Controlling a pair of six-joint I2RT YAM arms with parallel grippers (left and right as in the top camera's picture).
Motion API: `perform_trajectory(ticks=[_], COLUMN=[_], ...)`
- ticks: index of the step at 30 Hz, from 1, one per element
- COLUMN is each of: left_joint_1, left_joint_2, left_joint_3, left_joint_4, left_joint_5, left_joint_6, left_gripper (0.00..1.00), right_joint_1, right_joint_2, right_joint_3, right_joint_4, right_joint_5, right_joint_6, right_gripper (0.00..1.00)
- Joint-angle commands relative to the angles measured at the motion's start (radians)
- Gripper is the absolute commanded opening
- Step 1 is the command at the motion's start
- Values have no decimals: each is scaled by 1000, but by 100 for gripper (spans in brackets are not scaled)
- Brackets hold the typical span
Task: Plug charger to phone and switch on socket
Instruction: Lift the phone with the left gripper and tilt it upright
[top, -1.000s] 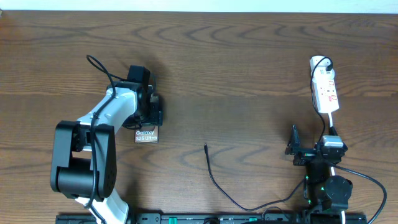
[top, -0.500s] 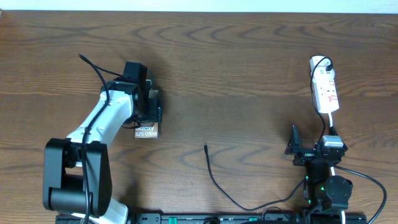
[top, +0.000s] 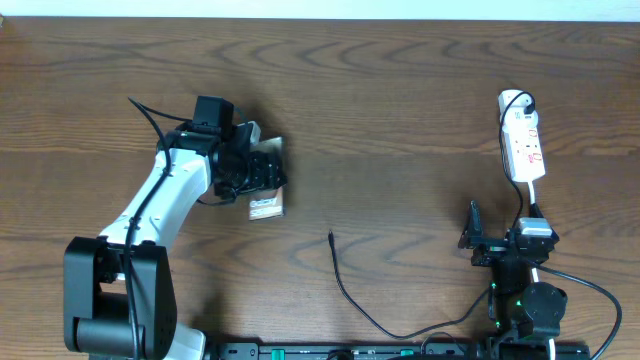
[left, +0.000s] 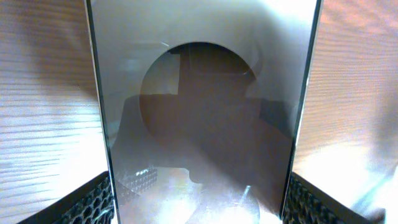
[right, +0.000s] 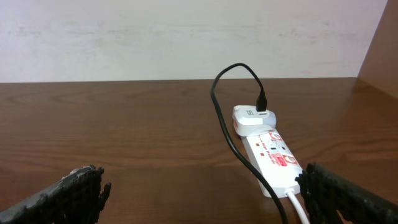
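Note:
My left gripper (top: 262, 178) is shut on the phone (top: 266, 206), a flat dark slab with white text. It holds it at the left middle of the table. In the left wrist view the phone (left: 205, 106) fills the frame between both fingers. The charger (top: 345, 290) is a thin black cable with its tip lying free at the table's middle. It also shows in the right wrist view (right: 224, 118). The white socket (top: 522, 140) with red markings lies at the far right, and shows in the right wrist view (right: 267, 152). My right gripper (top: 500, 245) is open and empty, near the front edge.
A white lead (right: 298, 208) leaves the socket's near end. A pale wall (right: 186, 37) runs behind the table's far edge. Bare wooden tabletop (top: 400, 110) lies between the two arms.
My left gripper has turned and swung to the right with the phone, which now sits further right and at a new angle. The right arm and charger have not moved.

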Motion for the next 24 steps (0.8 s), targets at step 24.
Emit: perform_trajectory(ticks=[24], left_joint_1=[2], left_joint_2=[-26], left_joint_3=[27], left_joint_4=[365], left_joint_5=[697], left_joint_6=[-838], left_gripper=[7], right_joint_1=[-8], right_joint_2=[-1], right_joint_3=[-1], right_joint_4=[-4], right_joint_5=[4], right_joint_6=[11], right_gripper=[99])
